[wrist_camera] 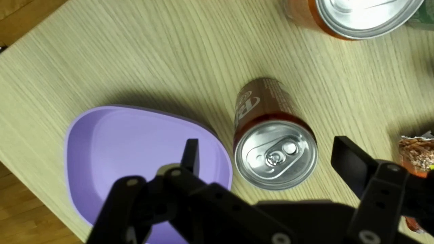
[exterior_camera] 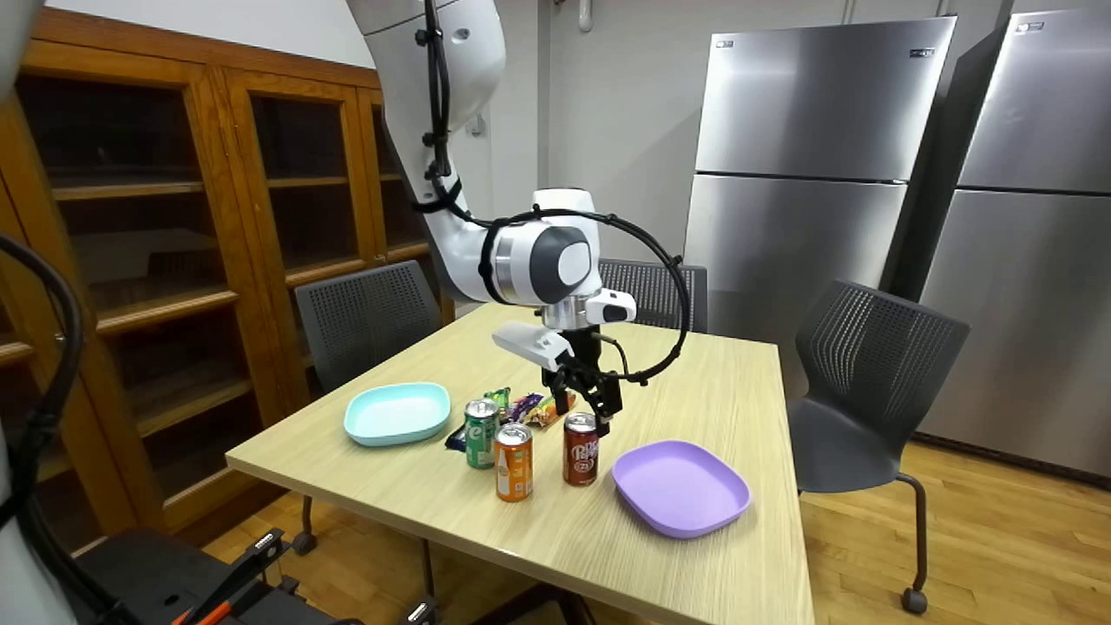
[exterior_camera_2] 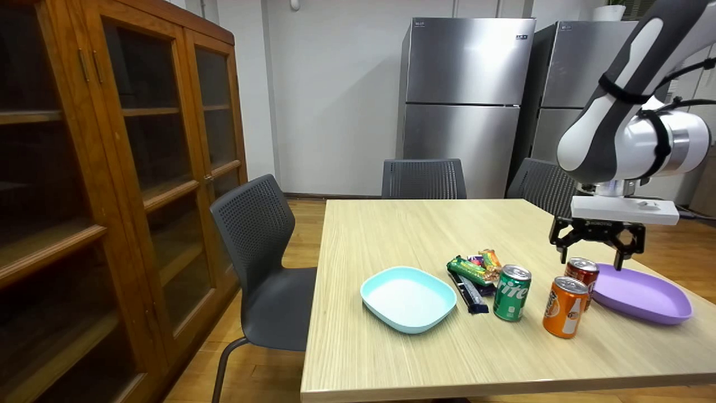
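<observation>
My gripper (wrist_camera: 266, 149) is open and empty, with its black fingers spread on either side of the lid of a dark red Dr Pepper can (wrist_camera: 262, 98) in the wrist view. No contact with the can shows. The can (exterior_camera: 580, 456) stands upright on the table in both exterior views, and the gripper (exterior_camera: 583, 417) (exterior_camera_2: 590, 263) is just above it. A purple plate (wrist_camera: 135, 145) (exterior_camera: 681, 488) lies beside the can, under the left finger in the wrist view. An orange can (exterior_camera: 513, 469) (exterior_camera_2: 561, 310) and a green Sprite can (exterior_camera_2: 511, 296) (exterior_camera: 480, 438) stand upright nearby.
Several wrapped snack bars (exterior_camera_2: 472, 271) (exterior_camera: 525, 408) lie in a pile behind the Sprite can. A light blue plate (exterior_camera: 397, 414) (exterior_camera_2: 408, 299) lies near the table's edge. Dark chairs (exterior_camera: 868, 391) (exterior_camera_2: 268, 263) stand around the wooden table (exterior_camera_2: 380, 235). A glass-door cabinet (exterior_camera_2: 134, 184) and fridges (exterior_camera: 807, 217) stand behind.
</observation>
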`<state>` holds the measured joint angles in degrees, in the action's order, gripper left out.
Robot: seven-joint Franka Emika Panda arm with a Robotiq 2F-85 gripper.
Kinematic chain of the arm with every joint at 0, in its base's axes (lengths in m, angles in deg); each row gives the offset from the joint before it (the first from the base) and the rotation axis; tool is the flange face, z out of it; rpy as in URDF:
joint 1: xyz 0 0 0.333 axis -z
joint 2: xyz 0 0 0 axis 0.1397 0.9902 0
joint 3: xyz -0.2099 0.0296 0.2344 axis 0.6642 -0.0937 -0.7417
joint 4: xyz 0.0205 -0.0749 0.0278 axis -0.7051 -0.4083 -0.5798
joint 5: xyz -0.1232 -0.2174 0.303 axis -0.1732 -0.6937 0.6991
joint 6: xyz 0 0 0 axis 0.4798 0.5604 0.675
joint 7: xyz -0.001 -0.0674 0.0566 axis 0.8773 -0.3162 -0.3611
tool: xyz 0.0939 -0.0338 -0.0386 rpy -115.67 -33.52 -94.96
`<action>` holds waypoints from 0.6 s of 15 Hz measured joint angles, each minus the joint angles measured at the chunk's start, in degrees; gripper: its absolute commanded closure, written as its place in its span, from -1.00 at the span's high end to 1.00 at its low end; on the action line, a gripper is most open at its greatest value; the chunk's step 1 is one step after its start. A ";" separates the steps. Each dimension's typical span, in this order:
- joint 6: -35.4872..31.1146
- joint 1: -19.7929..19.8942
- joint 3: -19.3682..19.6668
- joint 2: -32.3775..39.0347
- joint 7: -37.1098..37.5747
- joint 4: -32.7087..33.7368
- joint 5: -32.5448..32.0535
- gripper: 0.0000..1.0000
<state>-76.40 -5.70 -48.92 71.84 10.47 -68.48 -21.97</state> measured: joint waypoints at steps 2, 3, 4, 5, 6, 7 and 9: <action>0.61 -0.14 0.14 1.31 0.00 1.18 0.02 1.00; 0.98 -0.18 0.18 1.93 0.00 1.79 0.04 1.00; 1.32 -0.19 0.20 2.53 0.00 2.34 0.05 1.00; 1.59 -0.20 0.21 3.08 0.00 2.87 0.08 1.00; 1.86 -0.20 0.22 3.59 0.00 3.36 0.13 1.00; 2.11 -0.20 0.22 4.02 0.00 3.78 0.17 1.00; 2.82 -0.22 0.21 4.79 0.00 4.68 0.20 0.47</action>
<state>-73.58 -5.92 -48.70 76.63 10.47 -63.81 -21.77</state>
